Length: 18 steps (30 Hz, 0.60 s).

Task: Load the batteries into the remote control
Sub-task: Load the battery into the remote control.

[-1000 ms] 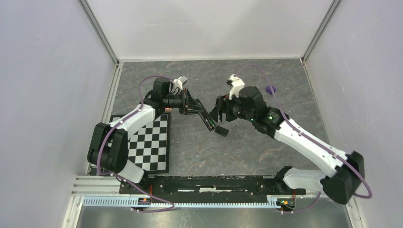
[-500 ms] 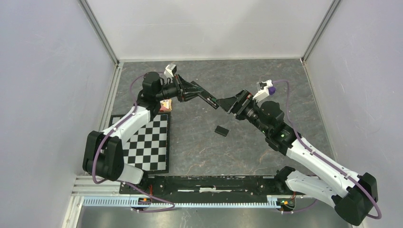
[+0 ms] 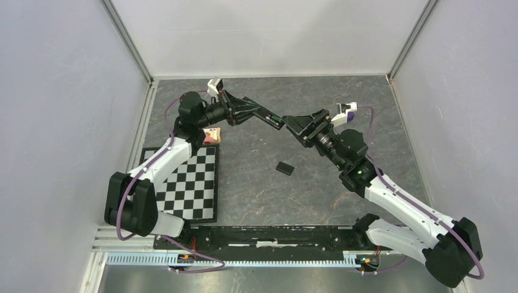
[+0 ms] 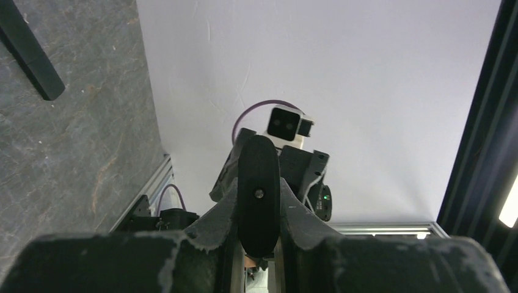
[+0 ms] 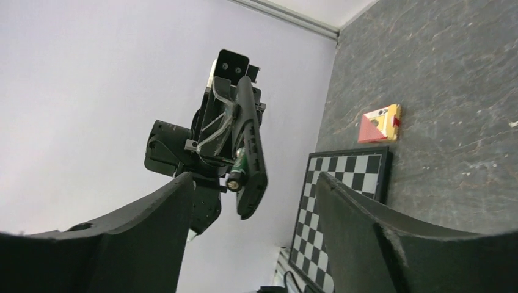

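One remote control [image 3: 264,115] is up in the air over the far middle of the table [image 3: 256,201], not resting on anything; it slants from the left gripper [image 3: 239,110] toward the right side, its free end nearly meeting the right gripper [image 3: 297,124]; from the top view we cannot tell whether they touch. The left gripper is clamped narrowly on the remote control's far-left end, a finger on each long side; in the left wrist view we see the remote end-on between the fingers [image 4: 214,213]. In the right wrist view the open bay side faces down-left and one battery [image 5: 237,170] sits in it, dark greenish with a metal tip showing; we cannot make out a second cell. The right gripper is spread wide and has hold of nothing; its two fingers [image 5: 140,238] frame the remote's end with clear gaps either side. One small black cover [image 3: 284,166] lies flat on the table, below the raised remote and well apart from both grippers. A checkerboard mat [image 3: 195,183] lies at the left near the left arm's base; a small red-and-yellow box [image 3: 212,135] sits just off its far corner. Another black bar [image 4: 30,55] lies on the table in the left wrist view; we cannot tell what it is.
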Motion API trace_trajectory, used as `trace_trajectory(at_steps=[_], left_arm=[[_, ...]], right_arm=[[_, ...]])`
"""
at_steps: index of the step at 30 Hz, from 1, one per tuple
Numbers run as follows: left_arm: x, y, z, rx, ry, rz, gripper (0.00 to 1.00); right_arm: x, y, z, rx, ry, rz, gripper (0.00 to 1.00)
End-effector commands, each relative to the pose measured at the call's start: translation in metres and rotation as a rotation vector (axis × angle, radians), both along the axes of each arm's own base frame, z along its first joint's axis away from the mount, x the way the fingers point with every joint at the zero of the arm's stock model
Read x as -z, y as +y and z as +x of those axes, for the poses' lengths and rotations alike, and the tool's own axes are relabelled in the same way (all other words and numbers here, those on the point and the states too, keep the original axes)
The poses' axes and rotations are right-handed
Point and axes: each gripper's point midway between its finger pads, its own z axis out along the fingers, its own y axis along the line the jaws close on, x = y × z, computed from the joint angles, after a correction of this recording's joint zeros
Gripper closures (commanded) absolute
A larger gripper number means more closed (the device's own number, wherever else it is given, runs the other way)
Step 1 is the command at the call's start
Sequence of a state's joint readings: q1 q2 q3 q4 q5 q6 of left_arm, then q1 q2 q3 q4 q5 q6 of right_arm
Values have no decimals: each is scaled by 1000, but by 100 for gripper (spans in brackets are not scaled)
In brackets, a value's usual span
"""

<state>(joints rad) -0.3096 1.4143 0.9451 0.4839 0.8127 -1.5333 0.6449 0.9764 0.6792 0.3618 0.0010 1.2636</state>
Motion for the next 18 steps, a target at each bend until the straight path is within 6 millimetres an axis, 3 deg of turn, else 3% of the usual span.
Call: trace_trajectory(at_steps=[1, 3, 11, 18], left_arm=[[-48, 5, -9, -7, -90, -87, 98], [-51, 5, -11, -6, -94, -92, 98], [-50, 5, -9, -5, -79, -105, 98], [-51, 5, -8, 1, -63, -133, 98]], right_arm=[[-30, 5, -2, -39, -46, 109, 29], [-31, 6, -1, -44, -50, 121, 35], [-33, 6, 0, -49, -62, 165, 34], [-33, 3, 1, -30, -76, 161, 42]])
